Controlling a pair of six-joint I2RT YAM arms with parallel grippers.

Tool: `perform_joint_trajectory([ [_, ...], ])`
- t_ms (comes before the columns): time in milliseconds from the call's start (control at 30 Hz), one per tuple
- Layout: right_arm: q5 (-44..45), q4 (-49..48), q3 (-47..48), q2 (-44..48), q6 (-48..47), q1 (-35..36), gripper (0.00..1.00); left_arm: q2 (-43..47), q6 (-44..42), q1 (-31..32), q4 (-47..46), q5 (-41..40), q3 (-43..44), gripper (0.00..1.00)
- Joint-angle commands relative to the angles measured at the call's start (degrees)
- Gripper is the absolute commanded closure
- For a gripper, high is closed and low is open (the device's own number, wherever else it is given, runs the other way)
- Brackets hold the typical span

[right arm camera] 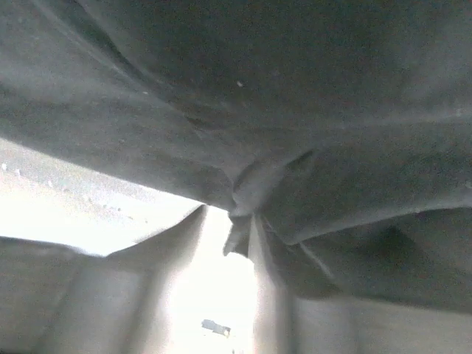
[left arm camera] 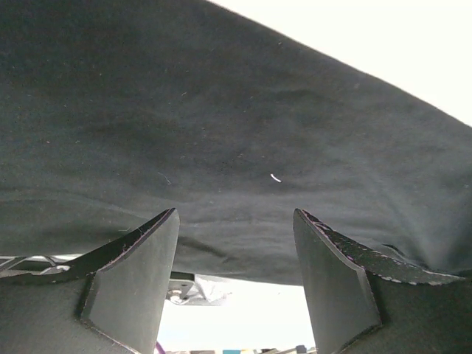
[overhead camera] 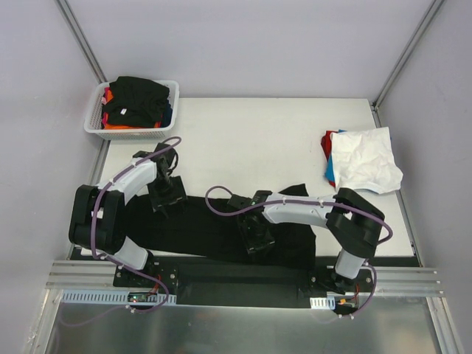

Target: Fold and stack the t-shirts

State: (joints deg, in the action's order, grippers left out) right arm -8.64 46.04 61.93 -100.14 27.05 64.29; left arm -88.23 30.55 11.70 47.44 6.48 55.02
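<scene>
Beneath the left pincer (left arm camera: 236, 214), whose fingers (left arm camera: 133, 273) stood spread, the black t-shirt (left arm camera: 221, 110) lay flat on the table (overhead camera: 258, 133). Between the right pincer's (right arm camera: 240, 221) blurred fingers sat a bunched fold of that shirt; whether they pinched it could not be told. Seen from above, both arms hid much of the shirt.

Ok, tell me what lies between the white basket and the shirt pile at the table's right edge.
Only bare white table lies between the basket and the shirt pile; the top external view shows it.
</scene>
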Motion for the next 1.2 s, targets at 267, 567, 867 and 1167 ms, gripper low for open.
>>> perform_joint_trajectory([
  [267,10.0,9.4,4.4,11.4,-0.3,-5.8,0.42,5.3,0.0,0.8,-0.4,0.0,-0.9,0.36],
  [567,11.7,9.7,0.6,13.4,-11.7,-20.3,0.45,5.5,0.7,0.8,-0.4,-0.2,0.1,0.36],
  [867,1.4,3.8,-9.3,20.1,-19.3,-34.0,0.42,8.1,1.5,0.8,-0.2,0.3,-2.1,0.36],
  [1167,-2.3,1.5,-10.7,19.2,-20.4,-35.7,0.43,5.3,1.1,0.8,0.6,0.3,0.8,0.36],
])
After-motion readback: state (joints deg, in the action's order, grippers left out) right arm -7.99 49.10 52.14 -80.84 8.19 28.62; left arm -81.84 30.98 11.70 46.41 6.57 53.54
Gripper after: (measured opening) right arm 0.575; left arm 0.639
